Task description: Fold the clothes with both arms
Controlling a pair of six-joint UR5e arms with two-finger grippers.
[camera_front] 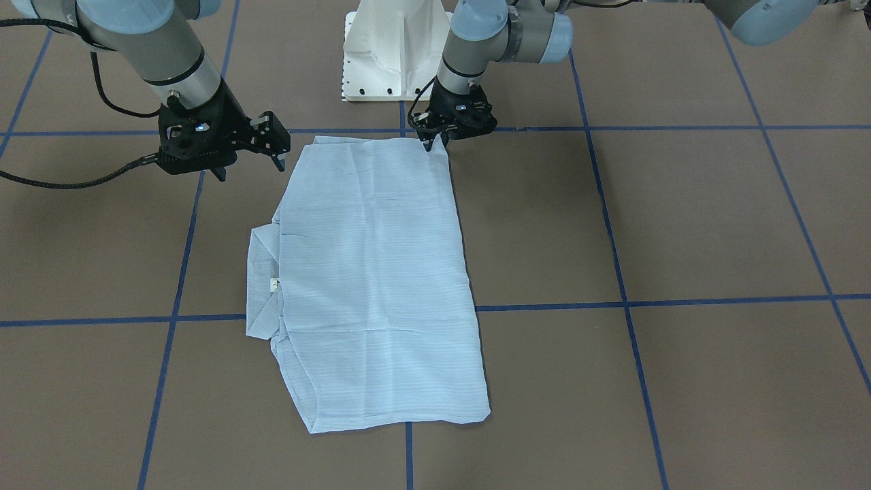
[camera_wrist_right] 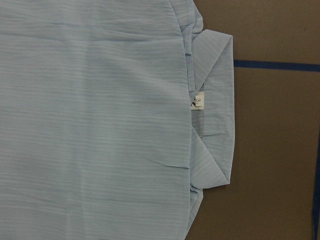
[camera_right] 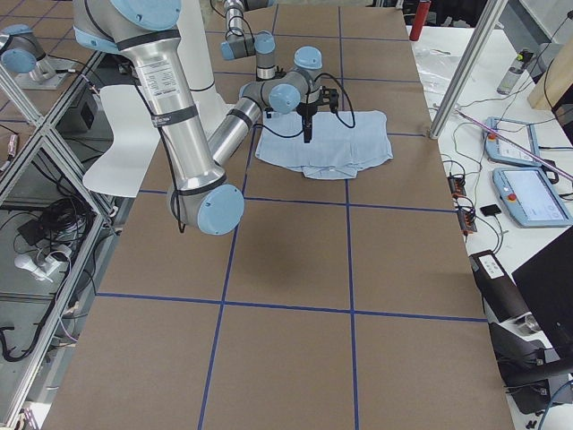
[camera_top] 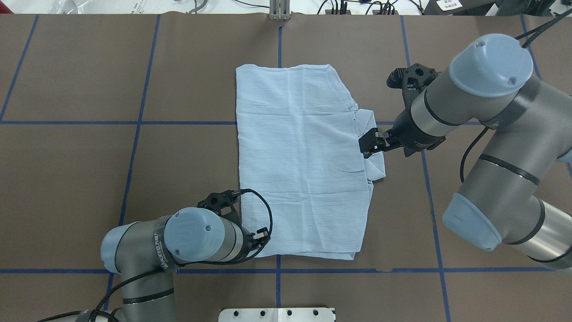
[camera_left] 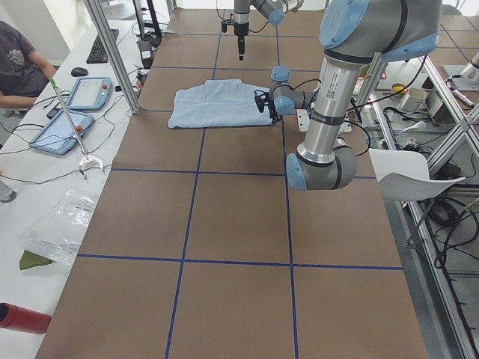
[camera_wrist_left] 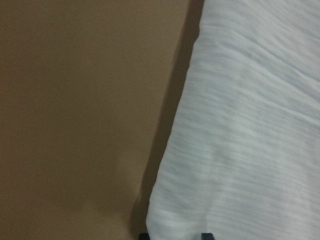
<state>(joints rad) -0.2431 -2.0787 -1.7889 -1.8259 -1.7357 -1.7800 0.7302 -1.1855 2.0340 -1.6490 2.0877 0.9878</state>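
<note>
A pale blue, finely striped button-up shirt [camera_front: 381, 272] lies folded into a long rectangle in the middle of the brown paper-covered table [camera_front: 680, 224], which is crossed by a grid of blue tape lines [camera_front: 603, 204]. One short edge lies toward the white pedestal base [camera_front: 395, 47], just beside a cross line of tape; the other short edge points to the operators' side. The long edge on the robot's left runs straight and clean from corner to corner. The long edge on the robot's right is broken by the folded collar [camera_front: 262, 286], which juts out past the body of the cloth and shows a small white size label [camera_wrist_right: 198, 101]. The black two-finger left gripper [camera_front: 433, 143] points down at the shirt's corner nearest the base on the robot's left, its fingers partly open and closing on that corner of cloth, not yet pinching it. The black right gripper [camera_top: 365, 146] hangs above the collar side, clear of the cloth, with its fingers spread and nothing between them; its wrist camera looks down on the collar and label from some height. Bare brown table stretches wide on both long sides of the shirt and beyond the far short edge.
</note>
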